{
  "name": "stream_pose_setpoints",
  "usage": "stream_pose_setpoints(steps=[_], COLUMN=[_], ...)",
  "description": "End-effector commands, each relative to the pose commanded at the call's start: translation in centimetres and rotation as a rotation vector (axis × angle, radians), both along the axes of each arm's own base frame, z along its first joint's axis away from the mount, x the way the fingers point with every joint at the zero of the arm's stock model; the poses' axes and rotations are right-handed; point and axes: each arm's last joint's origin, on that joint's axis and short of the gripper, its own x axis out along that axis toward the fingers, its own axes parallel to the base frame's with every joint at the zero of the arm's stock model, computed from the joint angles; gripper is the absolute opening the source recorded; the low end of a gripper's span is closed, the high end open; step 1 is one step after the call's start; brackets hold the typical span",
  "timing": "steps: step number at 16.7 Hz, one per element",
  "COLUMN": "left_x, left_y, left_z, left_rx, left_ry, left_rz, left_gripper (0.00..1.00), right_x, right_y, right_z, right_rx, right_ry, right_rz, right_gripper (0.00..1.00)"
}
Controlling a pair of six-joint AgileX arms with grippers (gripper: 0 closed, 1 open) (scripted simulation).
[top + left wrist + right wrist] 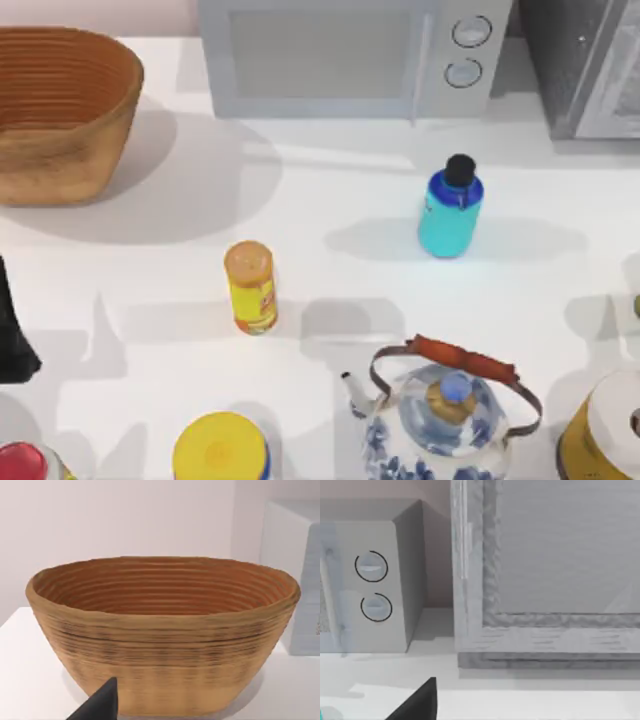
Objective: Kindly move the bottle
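the bottle (450,212) stands on the white table (330,270) right of centre, in front of the microwave (350,55) and apart from it. it is teal with a blue shoulder and a black round cap, and leans a little as seen from above. nothing touches it, and its shadow falls on the table beside it.

the left arm (12,335) sits at the table's left edge, a dark shape below the woven basket (60,110). its wrist camera faces the basket (160,630) closely, with one dark fingertip (100,705) at the frame's edge; whether the left jaws are released or clenched cannot be told. the right wrist camera looks at the microwave's two dials (372,587) and at a grey appliance (545,580) beside it, again with a single dark fingertip (417,702) low in the frame, so the state of the right jaws cannot be told either.

a yellow bottle with an orange lid (250,287) stands left of centre, well apart from the teal one. along the near edge are a blue-and-white kettle (440,420) with a brown handle, a yellow-lidded jar (220,450), a red-topped item (22,462) at the left corner and a white-topped yellow container (605,430) at the right.
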Motion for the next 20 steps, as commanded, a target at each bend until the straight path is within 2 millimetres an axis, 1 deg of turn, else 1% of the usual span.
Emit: stream_pose_setpoints(steps=[2,4,6,8,11,13,15,17,20], left_x=[0.0,0.1,0.4,1.0,3.3,5.7,8.5,11.4,14.7], left_y=[0.0,-0.2,-0.6,-1.3,-3.1,-5.0,-7.6,-10.9,-16.3], left_z=[0.0,0.6,1.8,3.4,5.8,6.8,6.9,6.0,2.8], left_rx=[0.0,0.0,0.0,0.001,0.005,0.014,0.03,0.052,0.091], left_ry=[-0.001,-0.005,-0.01,-0.007,0.029,0.077,0.137,0.202,0.291], left_rz=[0.0,-0.019,-0.06,-0.12,-0.232,-0.316,-0.401,-0.485,-0.601], left_gripper=[1.0,1.0,1.0,1.0,1.0,1.0,1.0,1.0,1.0], right_x=[0.0,0.0,0.0,0.0,0.0,0.0,0.0,0.0,0.0], right_y=[0.0,0.0,0.0,0.0,0.0,0.0,0.0,0.0,0.0], right_z=[0.0,0.0,0.0,0.0,0.0,0.0,0.0,0.0,0.0], right_rx=[0.0,0.0,0.0,0.0,0.0,0.0,0.0,0.0,0.0], right_ry=[0.0,0.0,0.0,0.0,0.0,0.0,0.0,0.0,0.0], right_rz=[0.0,0.0,0.0,0.0,0.0,0.0,0.0,0.0,0.0], right_gripper=[1.0,1.0,1.0,1.0,1.0,1.0,1.0,1.0,1.0])
